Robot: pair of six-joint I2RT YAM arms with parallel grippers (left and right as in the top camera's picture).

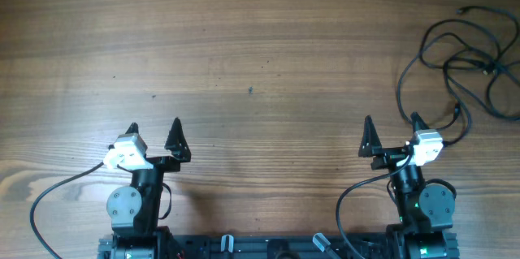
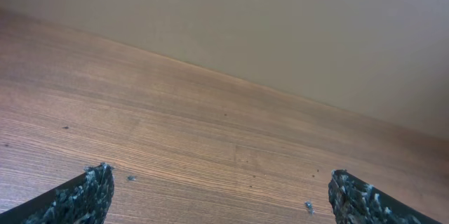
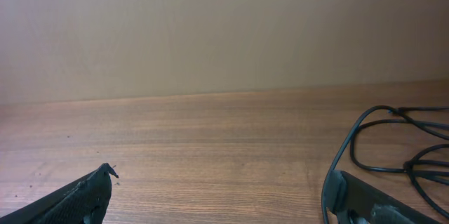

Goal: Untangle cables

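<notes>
Cables lie in one loose tangle at the far right of the table, running off its right edge. They are thin, black and limp, thrown into wide overlapping loops with small plug ends poking out here and there. How many separate cords make up the tangle I cannot tell.

There are two arms, and each has one two-finger gripper. The left gripper sits near the front on the left with its fingers spread wide, over bare wood and holding nothing. The right gripper matches it on the right, also spread wide and empty. The nearest loop of the tangle swings in just beside its right finger, and I cannot tell whether they touch. The fingers are black, pointed wedges with rough, pebbled inner faces. Each wrist carries a white block, and a thicker black wire curves back from each arm.

The tabletop is brown wood with a fine, straight grain, dotted with a few dark specks.

The overhead view alone shows the whole tangle and both arms together. The left wrist view shows only the left gripper, the wood and a plain beige wall. The right wrist view, low across the right gripper, catches the cables at its right side.
</notes>
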